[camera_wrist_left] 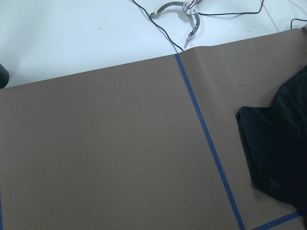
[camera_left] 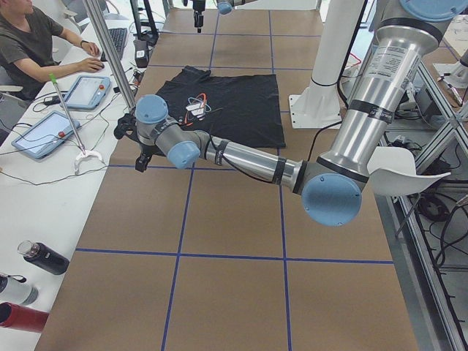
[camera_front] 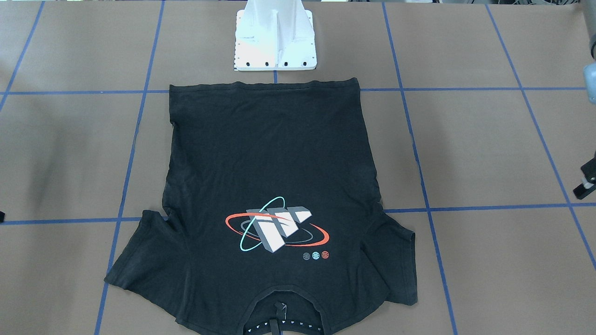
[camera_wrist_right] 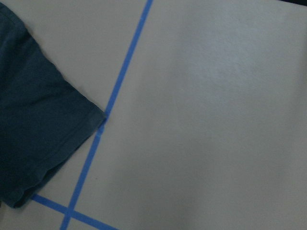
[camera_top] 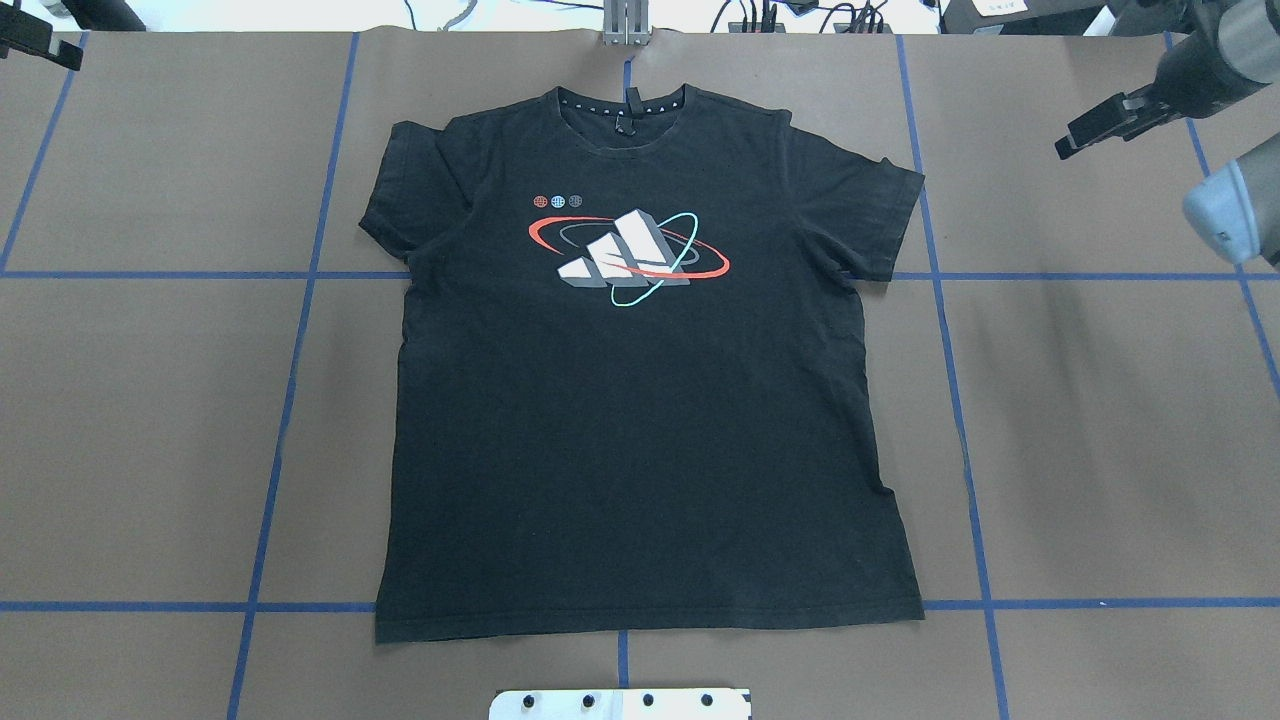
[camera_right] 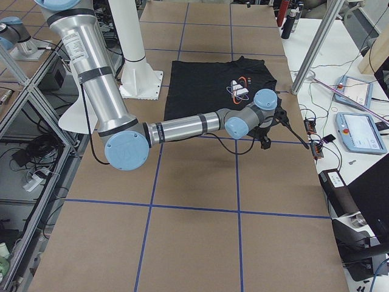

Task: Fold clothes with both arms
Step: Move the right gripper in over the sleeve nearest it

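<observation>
We judge the folding has not yet begun: the T-shirt (camera_top: 640,420) lies spread flat in the middle of the table (camera_top: 150,400), logo (camera_top: 628,258) upward, both sleeves out and no fold in it. Its collar (camera_top: 625,108) points away from the robot and its hem (camera_top: 650,625) lies nearest the robot. The left gripper (camera_top: 55,50) and the right gripper (camera_top: 1085,130) hang off the far corners, each well apart from the cloth and holding nothing. Both pairs of jaws stand wide open. The next move, as we read it, calls for both arms to come in toward the shirt and pinch a thin edge off the flat surface, so the jaws need to stay parted and be set low. The right sleeve (camera_wrist_right: 53,129) ends with its corner touching a blue tape line (camera_wrist_right: 120,81), a ready edge to grasp. The left sleeve (camera_wrist_left: 278,148) sits just beside another line. The hem lies near the white base plate (camera_top: 620,703), and the collar is near the far rim, so room is tight lengthwise. Wide brown paper shows on both sides for sweeping cloth inward.
</observation>
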You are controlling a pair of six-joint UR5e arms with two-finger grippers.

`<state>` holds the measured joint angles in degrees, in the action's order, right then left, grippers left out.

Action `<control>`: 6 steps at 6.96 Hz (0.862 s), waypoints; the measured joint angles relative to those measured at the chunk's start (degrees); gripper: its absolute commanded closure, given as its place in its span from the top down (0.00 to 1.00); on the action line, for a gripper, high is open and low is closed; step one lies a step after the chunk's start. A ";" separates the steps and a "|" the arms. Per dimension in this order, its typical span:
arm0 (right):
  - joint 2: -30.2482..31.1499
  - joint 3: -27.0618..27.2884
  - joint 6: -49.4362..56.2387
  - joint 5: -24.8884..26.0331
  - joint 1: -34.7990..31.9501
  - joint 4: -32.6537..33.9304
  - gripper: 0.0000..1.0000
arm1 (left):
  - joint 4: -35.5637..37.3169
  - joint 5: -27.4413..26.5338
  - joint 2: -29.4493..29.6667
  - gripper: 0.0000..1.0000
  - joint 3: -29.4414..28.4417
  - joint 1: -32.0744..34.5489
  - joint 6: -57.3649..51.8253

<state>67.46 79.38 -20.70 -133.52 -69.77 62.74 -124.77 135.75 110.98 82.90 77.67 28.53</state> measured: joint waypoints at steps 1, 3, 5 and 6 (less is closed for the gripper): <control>-1.25 -1.80 -3.85 1.14 1.83 -4.94 0.98 | -5.25 -2.33 0.03 1.00 -1.35 -1.23 4.61; -4.07 -8.27 -11.42 7.10 5.96 -16.23 0.88 | -11.06 -6.46 0.24 1.00 -2.59 -3.85 11.02; -6.29 -11.67 -13.18 12.50 9.37 -19.10 0.89 | -11.92 -7.18 0.54 1.00 -2.52 -4.66 13.65; -7.13 -13.46 -13.33 14.26 10.61 -20.83 0.90 | -12.00 -7.23 0.70 1.00 -2.56 -4.87 14.23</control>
<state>60.33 65.92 -34.04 -119.26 -59.16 41.92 -136.76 128.52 111.67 80.34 72.80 42.76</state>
